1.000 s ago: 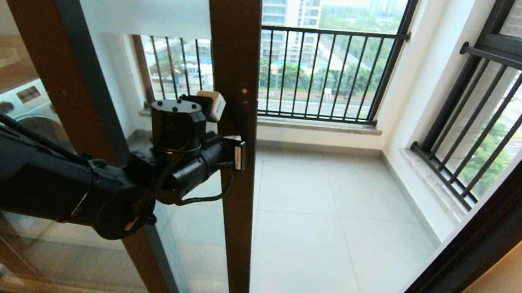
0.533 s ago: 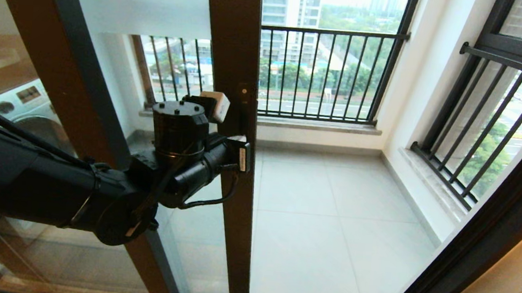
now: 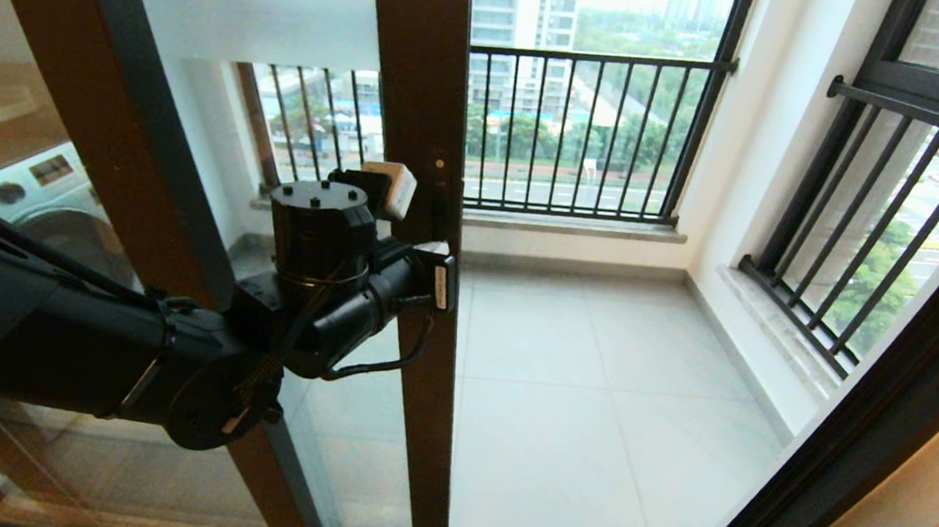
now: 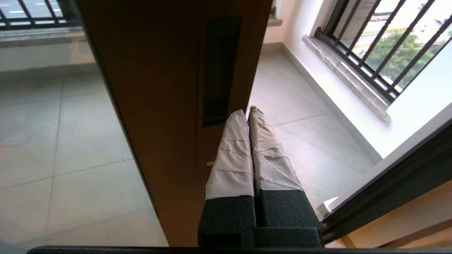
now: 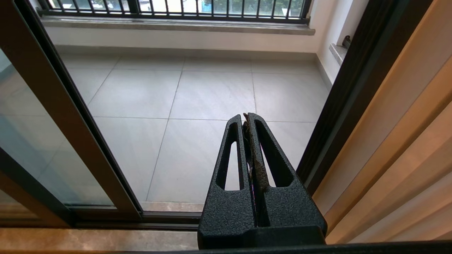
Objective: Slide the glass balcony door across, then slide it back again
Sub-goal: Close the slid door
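Glass balcony door [image 3: 417, 83] partly open, grey-tiled balcony floor [image 3: 592, 407]

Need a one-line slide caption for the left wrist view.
Left pincer, shut, beside the handle slot on the glass balcony door.

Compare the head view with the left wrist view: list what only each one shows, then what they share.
Only the head view: the frosted band on the glass balcony door, the washing machine behind the glass, and the left arm's body.

Only the left wrist view: the handle slot up close, and the left gripper shut, its paper-wrapped fingertips at the stile's edge just below the slot.

Both: the brown door stile, the tiled balcony floor, the black-barred windows.
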